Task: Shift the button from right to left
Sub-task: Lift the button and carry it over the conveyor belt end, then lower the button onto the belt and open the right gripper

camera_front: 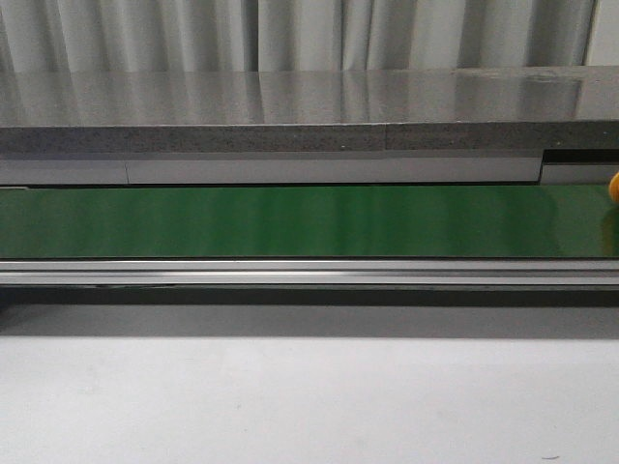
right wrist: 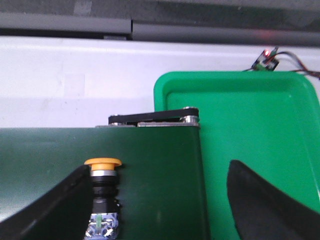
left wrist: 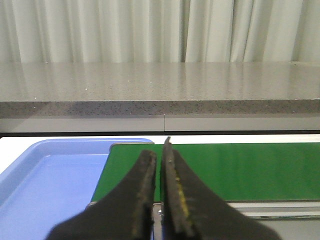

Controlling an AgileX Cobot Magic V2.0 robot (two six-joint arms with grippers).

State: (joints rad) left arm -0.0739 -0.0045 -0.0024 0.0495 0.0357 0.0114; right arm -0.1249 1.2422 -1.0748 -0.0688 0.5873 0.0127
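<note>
The button (right wrist: 103,187) lies on its side on the dark green belt (right wrist: 45,150), near the belt's end. It has an orange-yellow cap and a black body with a small green mark. My right gripper (right wrist: 159,170) is open around it. One finger (right wrist: 60,200) touches or nearly touches the button's side, and the other finger (right wrist: 265,200) is over the green tray. In the front view only an orange sliver of the button (camera_front: 614,186) shows at the right edge. My left gripper (left wrist: 159,150) is shut and empty over the belt's other end (left wrist: 240,170). Neither arm shows in the front view.
A green tray (right wrist: 250,110) stands beyond the belt's right end. A blue tray (left wrist: 50,180) stands beside its left end. A grey stone counter (camera_front: 290,106) runs behind the belt (camera_front: 290,220). A small circuit board with a red light (right wrist: 267,57) lies behind the green tray.
</note>
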